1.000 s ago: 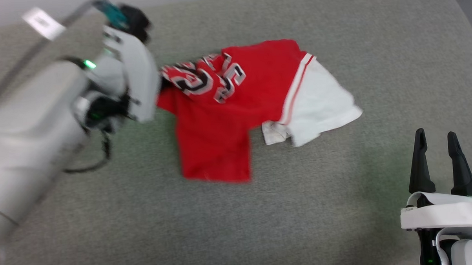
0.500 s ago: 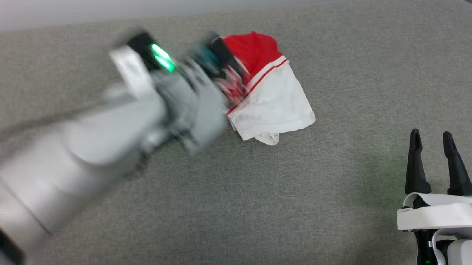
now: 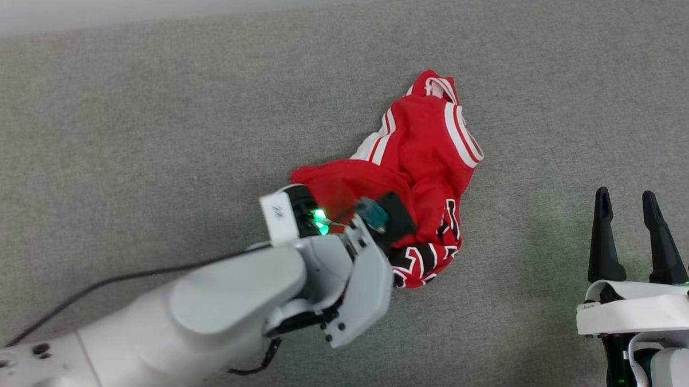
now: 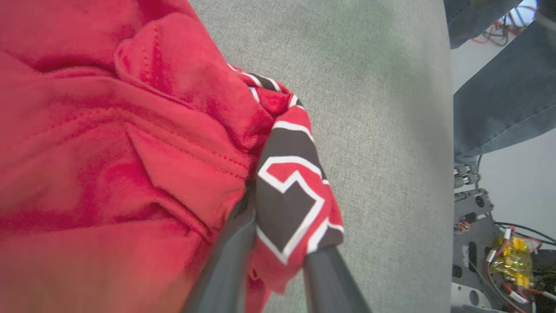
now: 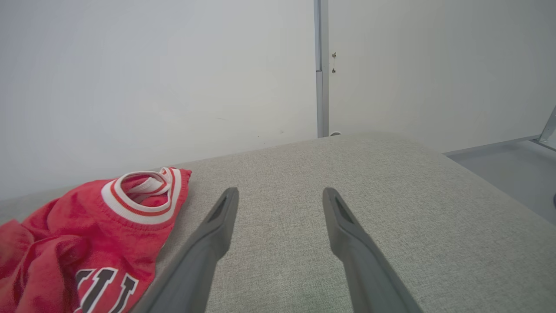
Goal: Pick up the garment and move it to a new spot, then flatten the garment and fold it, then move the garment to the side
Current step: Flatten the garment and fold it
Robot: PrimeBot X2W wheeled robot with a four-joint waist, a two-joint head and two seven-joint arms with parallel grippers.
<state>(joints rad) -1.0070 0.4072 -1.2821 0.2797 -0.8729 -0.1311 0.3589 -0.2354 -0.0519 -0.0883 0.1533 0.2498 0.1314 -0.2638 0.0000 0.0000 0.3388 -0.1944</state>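
Item 1. Right gripper (image 3: 624, 194): near right corner, above the grey surface (image 3: 151, 152). Fingers spread wide, nothing between them, touching nothing. Well apart from the garment.

Item 2. Left arm (image 3: 220, 304): pale, enters from the near left and reaches toward the middle. A black cable (image 3: 118, 277) trails from it across the surface. Green light lit at the wrist.

Item 3. Left gripper (image 4: 280, 256): at the near edge of the garment, fingers pushed into the cloth. A fold bearing black, white-outlined lettering sits between the two fingers and touches both. Whether they pinch it tight or merely bracket it, I cannot tell.

Item 4. Garment (image 3: 420, 162): red, crumpled in a heap on the surface, middle of the scene and somewhat right. Lettering at the near end, by the left gripper. Striped red-and-white trim and the round collar at the far end. Not flattened, not folded.

Item 5. Surface: grey woven upholstery, rounded far right corner.

Item 6. Wall (image 5: 130, 65): pale, beyond the far edge.

Item 7. Person's legs (image 4: 499, 108): blue denim, beside the surface in the left wrist view.
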